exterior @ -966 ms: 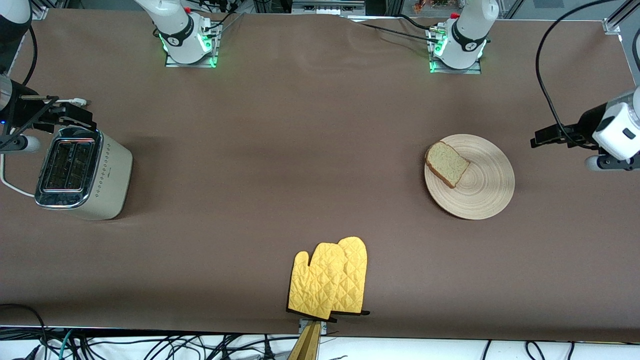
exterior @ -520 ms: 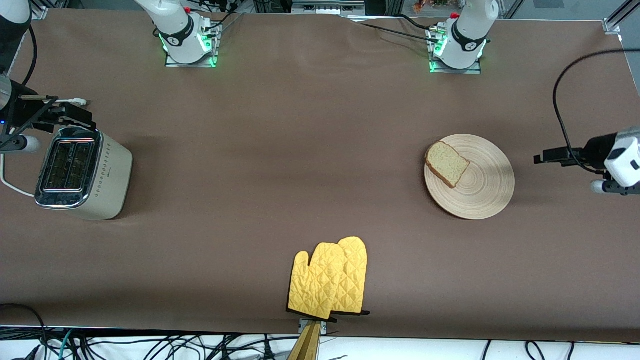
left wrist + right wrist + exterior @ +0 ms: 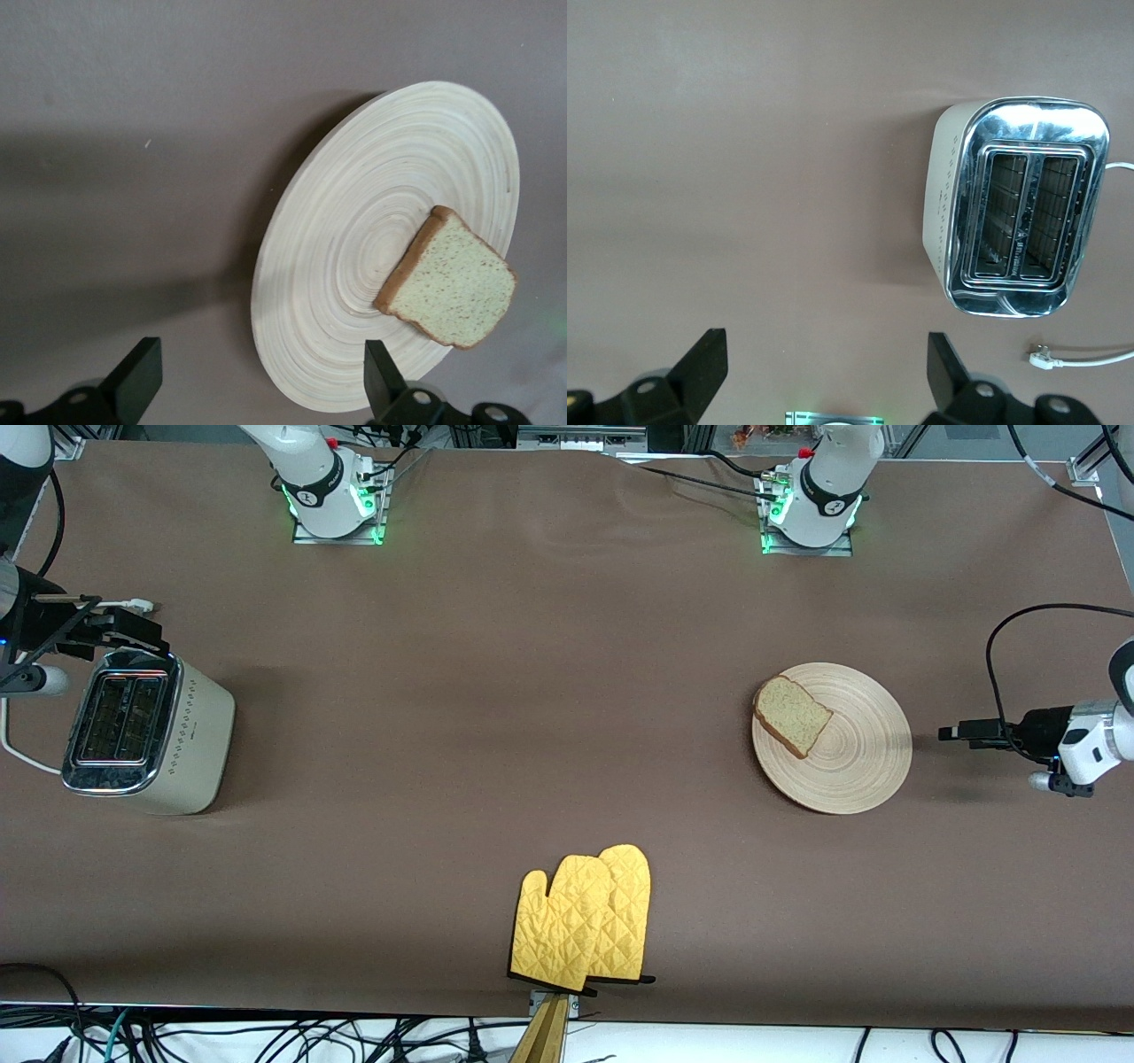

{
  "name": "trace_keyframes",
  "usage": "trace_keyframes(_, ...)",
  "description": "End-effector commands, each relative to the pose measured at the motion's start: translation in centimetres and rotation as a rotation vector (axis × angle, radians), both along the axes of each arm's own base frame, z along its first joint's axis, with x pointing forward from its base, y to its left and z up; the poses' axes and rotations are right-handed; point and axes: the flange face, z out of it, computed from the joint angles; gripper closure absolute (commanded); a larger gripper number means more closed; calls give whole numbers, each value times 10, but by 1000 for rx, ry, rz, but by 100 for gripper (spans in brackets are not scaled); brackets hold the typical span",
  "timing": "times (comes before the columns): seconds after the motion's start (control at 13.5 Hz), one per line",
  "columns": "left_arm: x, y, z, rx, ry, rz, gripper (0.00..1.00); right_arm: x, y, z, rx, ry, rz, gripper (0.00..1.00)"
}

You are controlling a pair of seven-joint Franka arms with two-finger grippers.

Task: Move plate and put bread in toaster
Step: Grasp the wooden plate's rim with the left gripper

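A brown cloth covers the long bench, with both robot bases along its top edge in the front view and loose cables hanging past the edge nearest the front camera.

The plate lies flat toward the left arm's end of the bench, about midway between the bases' edge and the front-camera edge. It is round, pale wood, ringed with fine concentric grooves. The bread rests on the plate's rim on the side toward the right arm's end, overhanging it slightly; it is a light speckled slice with a darker crust and one rounded end.

The toaster stands near the right arm's end of the bench: cream sides with a diamond dot pattern, a shiny chrome top and two slots. Its white cord runs off toward that end, and a white plug lies loose on the cloth.

The left gripper hangs low just beside the plate on the side toward the left arm's end, fingers spread wide apart and holding nothing. The right gripper hovers above the toaster's end nearest the bases, its fingers likewise wide apart and empty; much of that arm is cut off by the frame's edge.

A pair of yellow quilted oven mitts lies at the middle of the front-camera edge, one partly covering the other.
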Motion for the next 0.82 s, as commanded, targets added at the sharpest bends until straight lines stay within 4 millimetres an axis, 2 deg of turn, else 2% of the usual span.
trace_keyframes(0.0, 4, -3, -20, -103, -24, 15, 0, 0, -2, 2, 11, -6, -7, 0)
trace_keyframes(0.15, 1, -16, -46, -183, -41, -14, 0, 0, -2, 2, 12, -7, -7, 0)
trace_keyframes(0.3, -1, -26, -61, -220, -31, -16, 0, 0, -2, 2, 12, -7, -7, 0)
trace_keyframes(0.52, -4, -28, -75, -245, -45, -57, 0, 0, -2, 2, 12, -7, -7, 0)
trace_keyframes(0.74, -8, -30, -80, -265, -46, -62, 0, 0, -2, 2, 12, -7, -9, 0)
